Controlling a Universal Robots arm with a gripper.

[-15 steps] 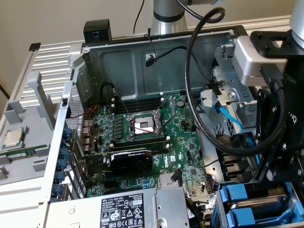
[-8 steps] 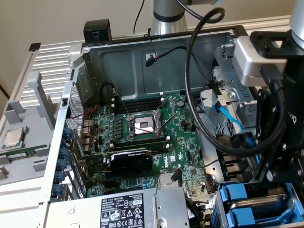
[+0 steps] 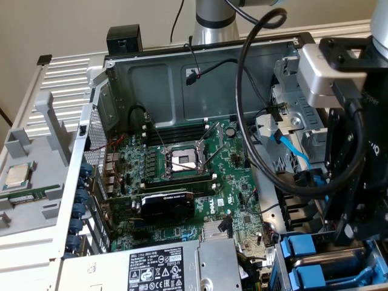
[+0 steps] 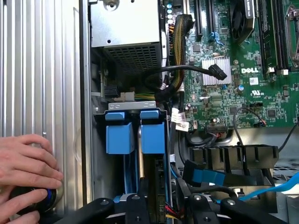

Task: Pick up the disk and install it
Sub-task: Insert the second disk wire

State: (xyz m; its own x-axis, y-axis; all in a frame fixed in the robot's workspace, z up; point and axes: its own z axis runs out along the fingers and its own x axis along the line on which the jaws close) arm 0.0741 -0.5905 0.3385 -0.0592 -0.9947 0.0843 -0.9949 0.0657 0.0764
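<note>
blue-framed disk (image 4: 140,135) sits seated in its bay just beyond the pincer (image 4: 166,205), whose grip i cannot tell.

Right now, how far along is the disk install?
Done, apparently: two blue carriers sit side by side in the drive bay, so the slotting-in looks made. In hand: the end effector hovers right at those carriers. Left: I can't tell whether everything is fully seated.

A plain beige wall (image 3: 73,24) stands behind a ribbed grey metal surface (image 3: 66,79).
</note>
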